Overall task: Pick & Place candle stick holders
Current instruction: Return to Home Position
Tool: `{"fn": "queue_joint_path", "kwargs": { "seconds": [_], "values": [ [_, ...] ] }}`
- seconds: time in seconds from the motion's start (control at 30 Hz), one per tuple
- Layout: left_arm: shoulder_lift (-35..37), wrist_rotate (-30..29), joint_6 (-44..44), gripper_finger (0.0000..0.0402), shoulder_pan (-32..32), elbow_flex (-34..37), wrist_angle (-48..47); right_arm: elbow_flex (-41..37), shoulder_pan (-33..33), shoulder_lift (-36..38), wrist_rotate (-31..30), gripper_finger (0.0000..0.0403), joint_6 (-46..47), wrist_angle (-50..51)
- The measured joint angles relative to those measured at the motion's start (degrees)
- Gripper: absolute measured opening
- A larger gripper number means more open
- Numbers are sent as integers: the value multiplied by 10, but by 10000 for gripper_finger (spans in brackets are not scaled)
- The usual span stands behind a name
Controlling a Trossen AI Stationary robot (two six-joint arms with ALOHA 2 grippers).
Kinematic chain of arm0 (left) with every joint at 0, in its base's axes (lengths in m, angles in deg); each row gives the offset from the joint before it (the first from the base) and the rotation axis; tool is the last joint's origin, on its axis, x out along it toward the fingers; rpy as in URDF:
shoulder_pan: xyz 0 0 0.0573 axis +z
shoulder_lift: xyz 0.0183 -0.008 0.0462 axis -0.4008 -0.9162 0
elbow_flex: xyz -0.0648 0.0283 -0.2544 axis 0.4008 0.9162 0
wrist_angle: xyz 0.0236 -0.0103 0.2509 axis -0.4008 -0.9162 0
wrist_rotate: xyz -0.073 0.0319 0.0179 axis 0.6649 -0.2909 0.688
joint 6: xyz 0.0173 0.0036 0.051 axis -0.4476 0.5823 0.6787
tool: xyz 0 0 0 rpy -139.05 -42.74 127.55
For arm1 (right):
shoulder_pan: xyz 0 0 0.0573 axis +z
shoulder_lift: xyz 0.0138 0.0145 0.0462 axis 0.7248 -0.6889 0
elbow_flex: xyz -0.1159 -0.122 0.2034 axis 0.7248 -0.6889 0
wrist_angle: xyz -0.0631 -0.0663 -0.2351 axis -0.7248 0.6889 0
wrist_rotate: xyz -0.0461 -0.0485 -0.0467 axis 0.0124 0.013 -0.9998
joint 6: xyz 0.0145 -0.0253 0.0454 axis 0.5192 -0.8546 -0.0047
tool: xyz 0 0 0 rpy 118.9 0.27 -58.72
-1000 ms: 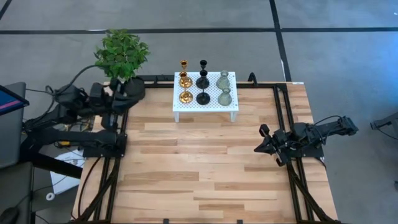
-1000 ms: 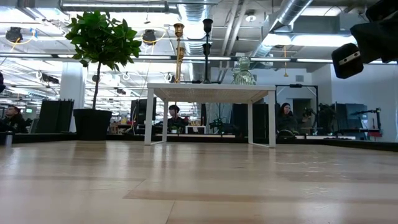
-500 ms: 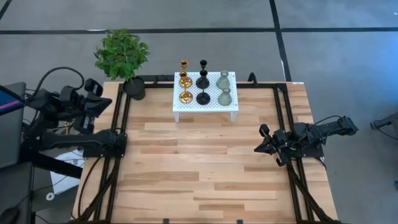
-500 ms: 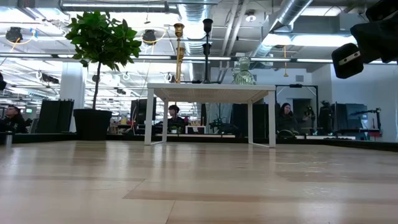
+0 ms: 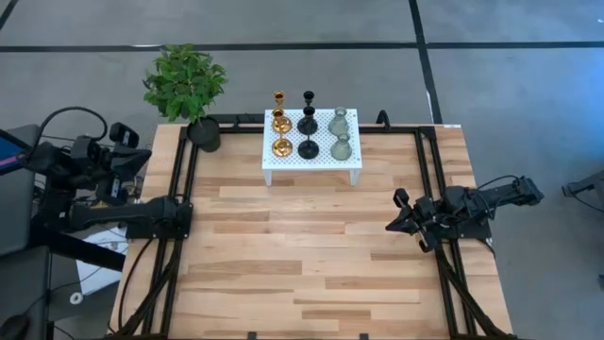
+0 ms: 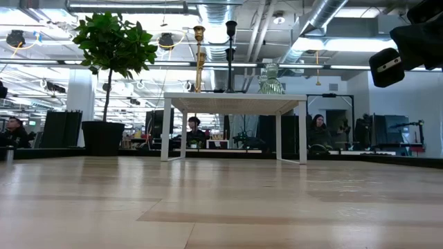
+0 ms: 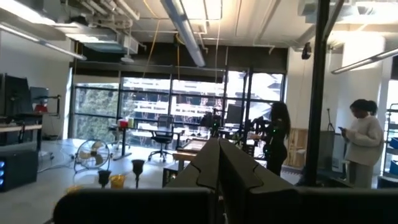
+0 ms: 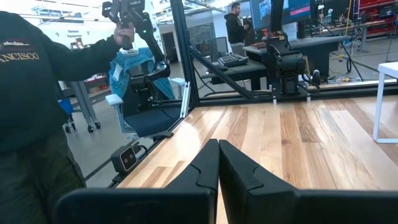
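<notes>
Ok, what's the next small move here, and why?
Probably just fold the left gripper, shut and off the table's left edge, down to rest: all six candle stick holders stand paired on the white shelf, and the right gripper sits shut at the right edge.

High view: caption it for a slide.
Six candle stick holders paired by colour on the white shelf; left arm moving, right arm idle.

White letters reading "ANCISCO", cut off at the picture's edge, are showing on a person's dark top (image 8: 28, 93) in the right wrist view; a sign behind mentions "Equipment".
</notes>
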Motion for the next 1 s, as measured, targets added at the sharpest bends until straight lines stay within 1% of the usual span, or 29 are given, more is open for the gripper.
{"fn": "queue_joint_path", "kwargs": {
  "seconds": [0.13,0.37,0.53,0.67,0.73,0.9,1.0],
  "values": [
    [-1,-9,-6,4,0,-8,-30,0,0,0,0,0,0,0],
    [0,-15,2,4,0,5,-40,0,0,0,0,0,0,1],
    [-1,-15,-3,4,0,56,-42,0,0,0,0,0,0,1],
    [0,-19,-28,4,0,133,-27,0,0,0,0,0,0,0],
    [0,-19,-32,4,0,185,31,0,0,0,0,0,0,0],
    [-1,-15,-36,4,0,329,218,0,0,0,0,0,0,0],
    [0,13,-45,4,0,398,293,0,0,0,0,0,0,0]
  ]
}}
